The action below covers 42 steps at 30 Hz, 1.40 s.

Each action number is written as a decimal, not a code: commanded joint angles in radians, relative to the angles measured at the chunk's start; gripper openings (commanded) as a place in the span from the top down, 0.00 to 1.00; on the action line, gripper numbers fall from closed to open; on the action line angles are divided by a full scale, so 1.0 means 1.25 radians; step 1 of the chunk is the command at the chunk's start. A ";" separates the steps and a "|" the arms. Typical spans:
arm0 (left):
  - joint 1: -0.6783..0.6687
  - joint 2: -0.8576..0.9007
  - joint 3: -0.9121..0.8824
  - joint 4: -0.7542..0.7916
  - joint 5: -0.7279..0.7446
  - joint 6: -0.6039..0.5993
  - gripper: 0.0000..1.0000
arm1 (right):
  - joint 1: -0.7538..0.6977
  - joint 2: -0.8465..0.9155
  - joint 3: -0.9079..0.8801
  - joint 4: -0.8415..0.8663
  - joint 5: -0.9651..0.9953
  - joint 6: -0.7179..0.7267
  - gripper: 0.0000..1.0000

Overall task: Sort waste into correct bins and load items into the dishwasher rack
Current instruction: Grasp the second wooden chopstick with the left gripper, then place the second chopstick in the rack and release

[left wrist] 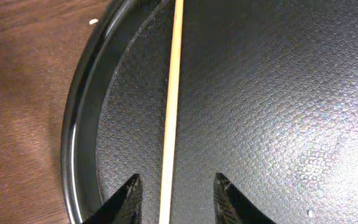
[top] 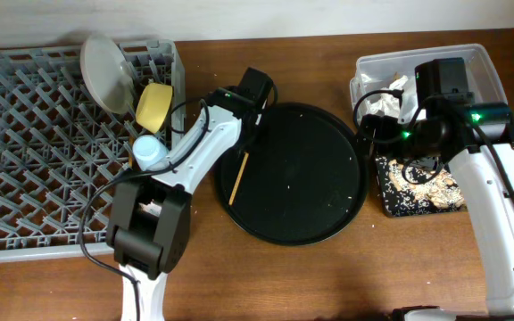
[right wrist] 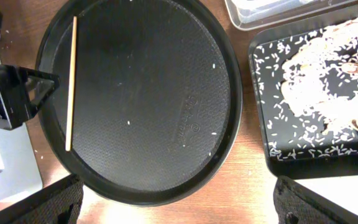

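One wooden chopstick (top: 237,178) lies on the left side of the large round black tray (top: 310,178). My left gripper (top: 250,134) hangs low over it, open, with the chopstick (left wrist: 171,106) running between the fingertips (left wrist: 176,193), untouched. The grey rack (top: 25,134) holds the pale plate (top: 105,71) on edge, the yellow bowl (top: 154,105) and the blue cup (top: 147,150). My right gripper (right wrist: 179,199) is wide open and empty, between the round tray (right wrist: 166,93) and the black rectangular tray (right wrist: 263,93). The pink cup and a second chopstick are out of view.
The black rectangular tray (top: 384,203) holds rice and brownish scraps (right wrist: 328,74). The clear tub (top: 480,58) behind it holds a white napkin (top: 386,102). A few rice grains lie on the round tray. The left gripper also shows in the right wrist view (right wrist: 36,87).
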 commanded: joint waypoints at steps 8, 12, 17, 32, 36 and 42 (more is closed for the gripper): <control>-0.011 0.071 0.003 -0.006 -0.005 -0.006 0.65 | 0.002 0.002 0.011 -0.002 0.010 0.000 0.01; -0.010 0.093 0.003 -0.005 -0.005 -0.006 0.65 | 0.002 0.002 0.011 -0.004 0.013 0.000 0.02; -0.010 0.132 0.003 -0.009 -0.004 -0.006 0.65 | 0.002 0.002 0.011 -0.004 0.013 0.000 0.02; 0.007 0.114 0.216 -0.217 0.007 0.034 0.99 | 0.002 0.002 0.011 0.000 0.013 0.000 0.01; 0.065 0.080 0.450 -0.445 -0.131 0.034 0.99 | 0.002 0.002 0.011 -0.001 0.013 0.000 0.02; 0.182 -0.008 0.540 -0.569 -0.158 0.034 0.99 | 0.002 0.002 0.011 -0.001 0.013 0.000 0.02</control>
